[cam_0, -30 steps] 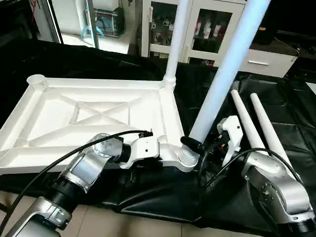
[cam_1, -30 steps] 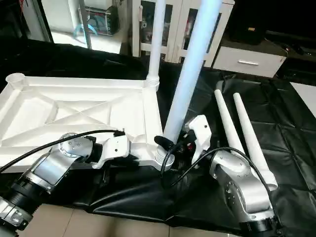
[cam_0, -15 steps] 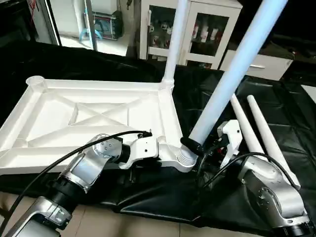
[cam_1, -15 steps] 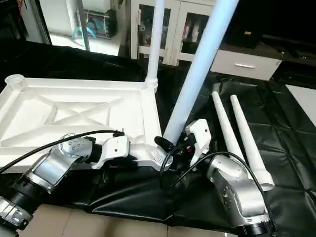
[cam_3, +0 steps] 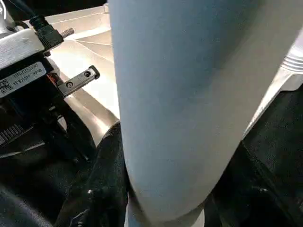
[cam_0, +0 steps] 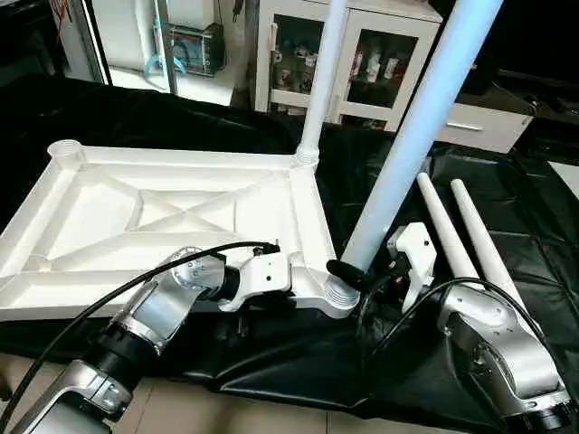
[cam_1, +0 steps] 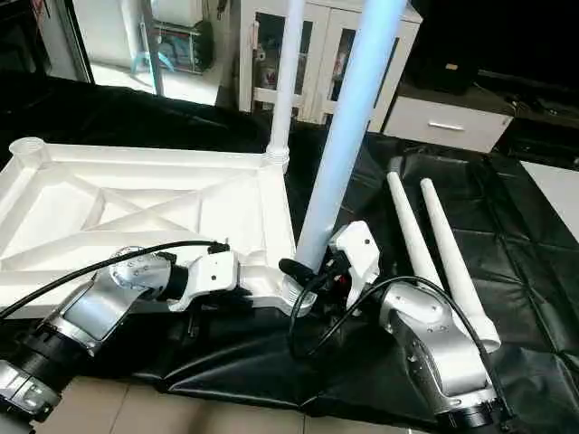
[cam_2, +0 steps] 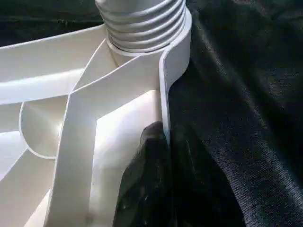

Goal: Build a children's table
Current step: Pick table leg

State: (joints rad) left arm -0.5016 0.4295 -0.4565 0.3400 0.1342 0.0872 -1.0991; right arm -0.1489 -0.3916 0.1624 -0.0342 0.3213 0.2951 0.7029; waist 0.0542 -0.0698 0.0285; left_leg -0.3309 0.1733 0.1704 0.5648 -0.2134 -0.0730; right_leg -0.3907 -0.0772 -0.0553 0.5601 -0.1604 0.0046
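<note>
Tabletop: the white tabletop (cam_0: 172, 217) lies upside down on a black cloth (cam_0: 507, 226), its X-ribbed underside facing up and round sockets at the corners.
Near-right leg: a long white leg (cam_0: 412, 136) stands in the near-right corner socket (cam_0: 339, 294), leaning away to the right; its ribbed end sits at the socket's mouth, some ribs still showing above the rim.
Far-right leg: a second leg (cam_0: 321, 77) stands upright in the far-right corner socket.
Open sockets: the far-left socket (cam_0: 65, 149) holds nothing.
Spare legs: two more legs (cam_0: 461, 231) lie side by side on the cloth, to the right of the tabletop and apart from it.
Right gripper: the right gripper (cam_0: 357, 271) clasps the leaning leg just above its ribbed end, black fingers (cam_3: 106, 184) set on either side of the tube.
Left gripper: the left gripper (cam_2: 163, 189) pinches the tabletop's near edge wall just beside the near-right socket, one finger (cam_2: 142, 184) inside the rim and the other outside, pressed close on the thin wall.
Surroundings: white cabinets with glass doors (cam_0: 380, 63) stand beyond the cloth.
</note>
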